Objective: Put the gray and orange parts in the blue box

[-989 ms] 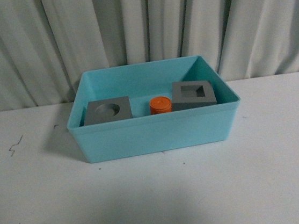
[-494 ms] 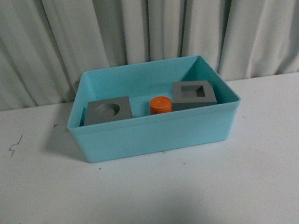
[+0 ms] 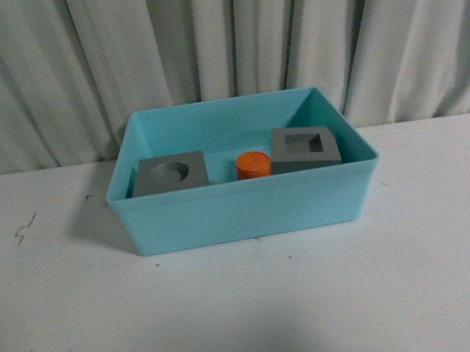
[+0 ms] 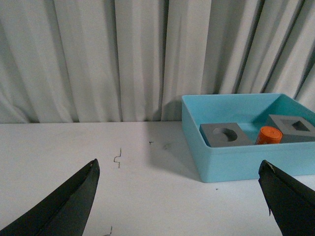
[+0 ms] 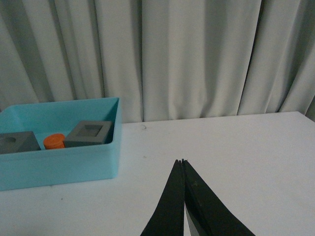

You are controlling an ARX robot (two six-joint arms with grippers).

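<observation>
Resting in blue box (image 3: 248,213): gray cubes (image 3: 169,174), orange cylinder (image 3: 252,165) | grippers clear

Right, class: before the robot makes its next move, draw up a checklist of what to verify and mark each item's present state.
1. Gray cube with round recess inside blue box: ok.
2. Gray cube with rectangular recess inside box: ok.
3. Orange cylinder inside, between the cubes: ok.
4. Left gripper open, holding nothing: ok.
5. Right gripper shut, holding nothing: ok.
6. Digits on cylinder readable: cannot tell.
</observation>
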